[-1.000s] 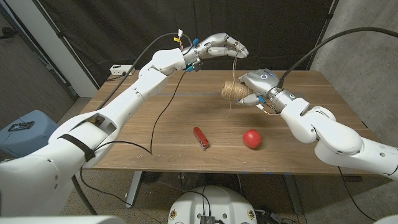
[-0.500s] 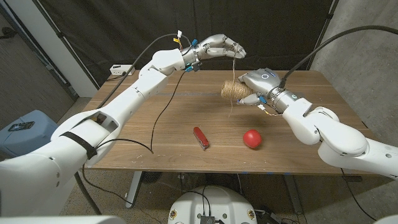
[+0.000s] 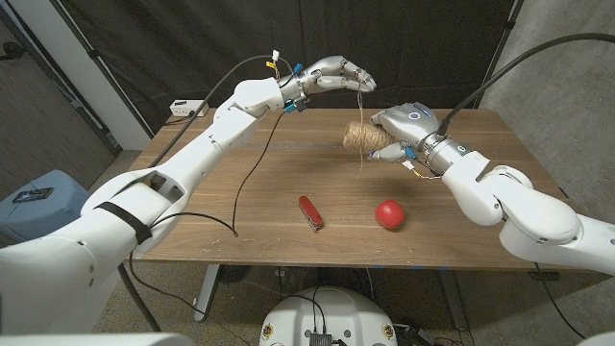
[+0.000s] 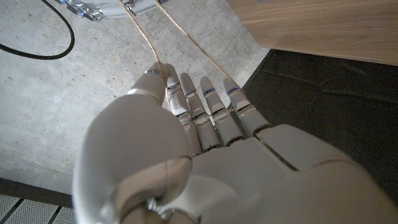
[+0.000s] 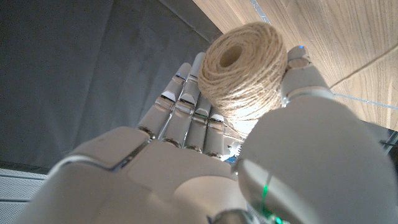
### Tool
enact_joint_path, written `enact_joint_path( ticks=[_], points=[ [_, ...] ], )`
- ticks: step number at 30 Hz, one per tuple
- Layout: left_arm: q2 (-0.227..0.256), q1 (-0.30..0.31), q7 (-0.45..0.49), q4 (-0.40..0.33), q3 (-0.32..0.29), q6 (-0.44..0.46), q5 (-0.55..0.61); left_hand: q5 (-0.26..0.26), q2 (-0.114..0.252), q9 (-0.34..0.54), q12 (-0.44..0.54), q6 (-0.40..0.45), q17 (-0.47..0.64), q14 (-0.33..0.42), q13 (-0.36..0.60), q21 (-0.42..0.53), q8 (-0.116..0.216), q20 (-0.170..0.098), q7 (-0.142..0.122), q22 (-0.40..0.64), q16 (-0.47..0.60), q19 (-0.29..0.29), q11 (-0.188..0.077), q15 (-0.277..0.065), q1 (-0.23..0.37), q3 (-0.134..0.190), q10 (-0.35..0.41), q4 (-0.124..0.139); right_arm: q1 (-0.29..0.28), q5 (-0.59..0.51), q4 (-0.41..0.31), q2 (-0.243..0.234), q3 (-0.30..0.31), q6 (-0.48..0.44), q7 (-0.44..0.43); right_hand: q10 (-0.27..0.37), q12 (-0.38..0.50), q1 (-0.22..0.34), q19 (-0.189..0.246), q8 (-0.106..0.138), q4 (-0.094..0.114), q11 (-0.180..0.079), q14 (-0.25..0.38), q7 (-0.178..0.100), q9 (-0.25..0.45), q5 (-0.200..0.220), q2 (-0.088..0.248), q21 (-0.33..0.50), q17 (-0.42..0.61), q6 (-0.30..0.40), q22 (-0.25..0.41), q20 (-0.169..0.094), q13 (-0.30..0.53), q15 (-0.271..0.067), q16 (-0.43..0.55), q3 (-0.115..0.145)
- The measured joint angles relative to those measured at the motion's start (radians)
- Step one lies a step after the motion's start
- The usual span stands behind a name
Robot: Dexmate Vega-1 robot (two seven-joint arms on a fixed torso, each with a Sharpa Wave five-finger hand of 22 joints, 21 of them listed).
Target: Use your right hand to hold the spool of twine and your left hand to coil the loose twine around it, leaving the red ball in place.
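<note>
While the right hand (image 3: 402,130) grips the spool of twine (image 3: 361,138) above the far middle of the wooden table (image 3: 250,226), the right wrist view shows the spool (image 5: 244,70) clamped between that hand's fingers (image 5: 186,106) and thumb. One strand of loose twine (image 3: 360,108) runs up from the spool to the left hand (image 3: 338,75), which is raised above and behind the spool and pinches the strand at its fingertips; the left wrist view shows the twine (image 4: 144,38) crossing the fingertips (image 4: 169,78). One red ball (image 3: 388,213) lies on the table near the front edge, well apart from the spool. One red pocket knife (image 3: 310,211) lies beside the ball, toward the robot's left. One black cable (image 3: 252,168) hangs from the left arm across the table surface.
</note>
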Motion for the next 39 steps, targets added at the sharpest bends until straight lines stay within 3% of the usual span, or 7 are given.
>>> enact_joint_path(
  ticks=[21, 27, 32, 33, 39],
  points=[
    [-0.006, -0.002, -0.001, 0.030, -0.003, 0.002, 0.005, 0.000, 0.000, -0.003, -0.004, 0.000, 0.000, 0.000, 0.005, 0.000, 0.000, 0.000, 0.000, 0.000, 0.000, 0.000, 0.000, 0.000, 0.000, 0.000, 0.000, 0.000, -0.051, 0.062, -0.065, -0.089, 0.055, -0.018, -0.100, 0.001, -0.003, -0.001, 0.000, 0.000, -0.001, -0.001, -0.002, -0.002, -0.003, 0.000, 0.001, 0.000, 0.000, 0.004, 0.000, 0.000, -0.001, -0.001, -0.004, -0.001],
    [-0.009, 0.002, 0.000, 0.033, -0.002, 0.008, 0.006, 0.000, 0.000, -0.003, -0.004, 0.000, 0.000, 0.000, 0.005, 0.000, 0.000, 0.000, 0.000, 0.000, 0.000, 0.000, 0.000, 0.000, 0.000, 0.000, 0.000, 0.000, -0.070, 0.094, -0.090, -0.133, 0.074, -0.040, -0.140, 0.001, -0.003, -0.001, 0.000, 0.002, -0.001, -0.001, 0.000, -0.002, -0.003, 0.000, 0.001, 0.000, 0.000, 0.004, 0.000, 0.000, -0.001, -0.003, -0.007, -0.001],
    [-0.012, 0.005, 0.000, 0.037, 0.000, 0.008, 0.006, 0.000, 0.000, -0.004, -0.004, 0.000, 0.000, -0.004, 0.005, 0.000, 0.000, 0.000, 0.000, 0.000, 0.000, 0.000, 0.000, 0.004, 0.000, 0.000, 0.000, 0.000, -0.070, 0.119, -0.090, -0.133, 0.074, -0.059, -0.174, 0.001, -0.003, -0.001, 0.000, 0.002, -0.001, -0.001, 0.002, -0.002, -0.003, 0.000, 0.001, 0.000, 0.003, 0.004, 0.000, 0.000, -0.001, -0.005, -0.008, -0.001],
    [-0.013, 0.006, 0.000, 0.038, 0.000, 0.011, 0.006, 0.000, 0.000, -0.004, -0.004, 0.000, 0.000, -0.004, 0.005, 0.000, 0.000, 0.000, 0.000, 0.000, 0.000, 0.000, 0.000, 0.004, 0.000, 0.000, 0.000, 0.000, -0.085, 0.125, -0.113, -0.176, 0.087, -0.066, -0.182, 0.001, -0.003, -0.001, 0.000, 0.002, -0.001, -0.001, 0.002, -0.002, -0.003, 0.000, 0.001, 0.000, 0.004, 0.004, 0.000, 0.000, 0.000, -0.005, -0.008, -0.001],
    [-0.017, 0.008, -0.002, 0.044, 0.001, 0.011, 0.006, 0.000, 0.000, -0.004, -0.004, 0.000, 0.000, -0.004, 0.005, 0.000, 0.000, 0.000, 0.000, 0.000, -0.008, 0.000, 0.000, 0.004, 0.000, 0.000, 0.000, 0.000, -0.120, 0.141, -0.124, -0.197, 0.125, -0.092, -0.213, 0.001, -0.004, -0.001, 0.000, 0.002, -0.001, -0.001, 0.002, -0.002, -0.003, 0.000, 0.001, 0.000, 0.005, 0.004, 0.000, 0.000, 0.005, -0.005, -0.008, -0.001]
  ],
)
